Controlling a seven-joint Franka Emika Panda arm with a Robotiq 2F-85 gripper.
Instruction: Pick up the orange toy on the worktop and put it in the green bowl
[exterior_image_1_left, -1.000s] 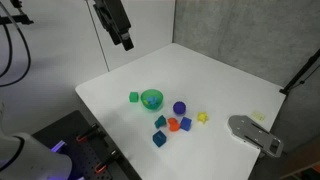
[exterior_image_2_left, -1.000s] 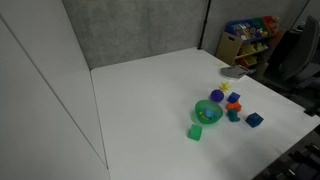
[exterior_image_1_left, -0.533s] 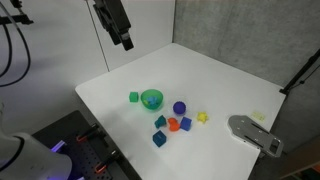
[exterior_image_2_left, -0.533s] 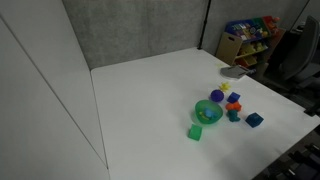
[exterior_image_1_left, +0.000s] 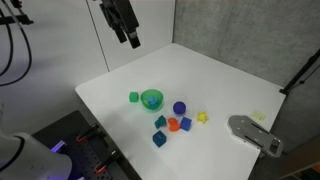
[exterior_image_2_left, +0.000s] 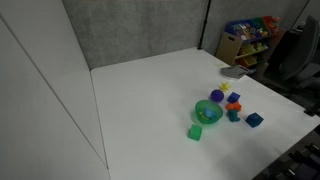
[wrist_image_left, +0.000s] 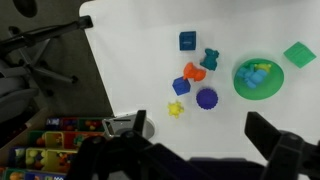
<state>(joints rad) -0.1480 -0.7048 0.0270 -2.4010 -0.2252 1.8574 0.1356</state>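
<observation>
Gripper (exterior_image_1_left: 132, 41) hangs high, fingers spread, empty. Far beneath it: orange toy (wrist_image_left: 195, 74) near purple ball (wrist_image_left: 207, 98), apparently apart; green bowl (wrist_image_left: 238, 80) beyond the ball.

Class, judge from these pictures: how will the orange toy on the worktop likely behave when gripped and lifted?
The orange toy looks like a small solid animal figure, so it is probably stiff and light. Its rounded shape may let it slip or twist in a grasp. A blue block sits close beside it and might get nudged.
</observation>
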